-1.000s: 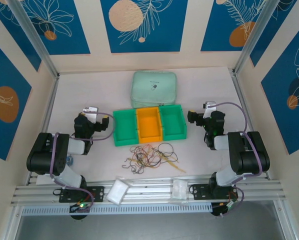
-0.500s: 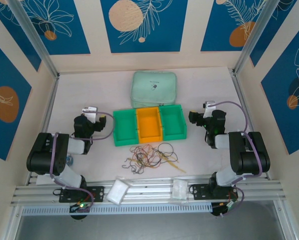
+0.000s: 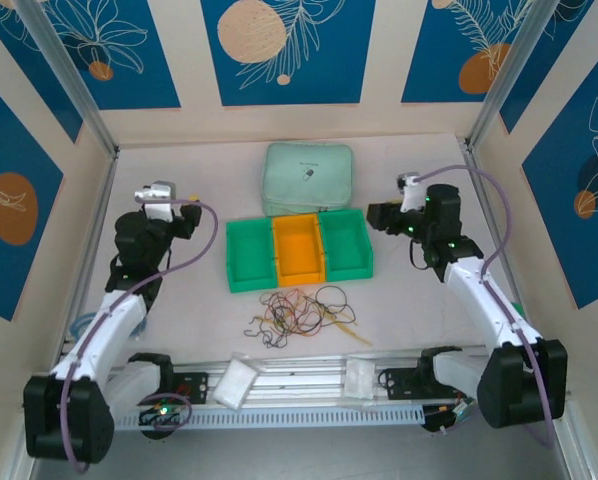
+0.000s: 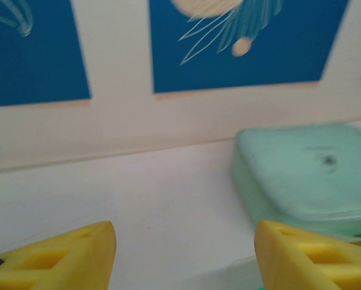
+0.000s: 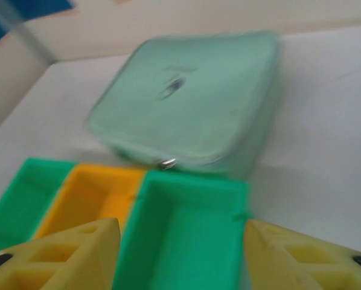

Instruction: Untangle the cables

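Tangling makes single cables (image 3: pixel 299 312) hard to trace; left gripper (image 4: pixel 184 232) and right gripper (image 5: pixel 182 228) both gape empty

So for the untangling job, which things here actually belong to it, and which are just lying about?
Belongs to the job:
cables, a yellow, orange and black tangle in front of the bins
left gripper and right gripper, both open, away from the tangle

Lying about:
the bins, two green and one orange
mint pouch
white pads on the front rail
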Available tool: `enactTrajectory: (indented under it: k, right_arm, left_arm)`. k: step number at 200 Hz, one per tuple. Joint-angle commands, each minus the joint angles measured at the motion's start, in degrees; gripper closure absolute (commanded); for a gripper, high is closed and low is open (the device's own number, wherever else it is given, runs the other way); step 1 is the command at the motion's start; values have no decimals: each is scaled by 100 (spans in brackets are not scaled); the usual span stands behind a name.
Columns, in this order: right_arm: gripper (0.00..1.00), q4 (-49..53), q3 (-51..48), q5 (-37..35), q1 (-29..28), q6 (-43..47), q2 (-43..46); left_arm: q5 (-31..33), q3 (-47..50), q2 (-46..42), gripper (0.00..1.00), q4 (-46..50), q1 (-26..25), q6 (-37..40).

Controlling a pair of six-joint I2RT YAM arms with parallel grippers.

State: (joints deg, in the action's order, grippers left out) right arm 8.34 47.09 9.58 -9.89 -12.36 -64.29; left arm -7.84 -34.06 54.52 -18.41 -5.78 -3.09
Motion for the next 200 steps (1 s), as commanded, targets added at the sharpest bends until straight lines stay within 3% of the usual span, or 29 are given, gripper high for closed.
enactTrajectory:
  k: [1, 23, 61, 86, 107, 146, 200]
  right_arm:
    - [43, 2271, 511, 176, -872, -207, -8]
    - [43, 3103, 807, -189, -1849, -408, -128]
    - [43, 3342, 657, -635, -2962, -1129, -314]
    - [44, 3387, 692, -812, -3389, -1329, -740]
    - [48, 3442, 849, -933, -3559, -1357, -1172]
    - [58, 3381, 1087, -804, -3657, -1248, -1818]
    - [67, 3376, 1232, -616, -3792, -1198, -2144]
  left_arm:
    - [-858, -184, -175, 39, 1590, -175, -477]
    - [-1122, -206, -371, 38, 1984, -528, -830]
    - [32, -648, -267, 42, 3181, -1723, -749]
    - [7, -1155, 345, 42, 4059, -2073, -788]
    - [-310, -1279, 688, 42, 4288, -2145, -866]
    - [-645, -1208, 792, 63, 4240, -2164, -1136]
    - [-570, -1119, 568, 64, 4540, -2173, -1134]
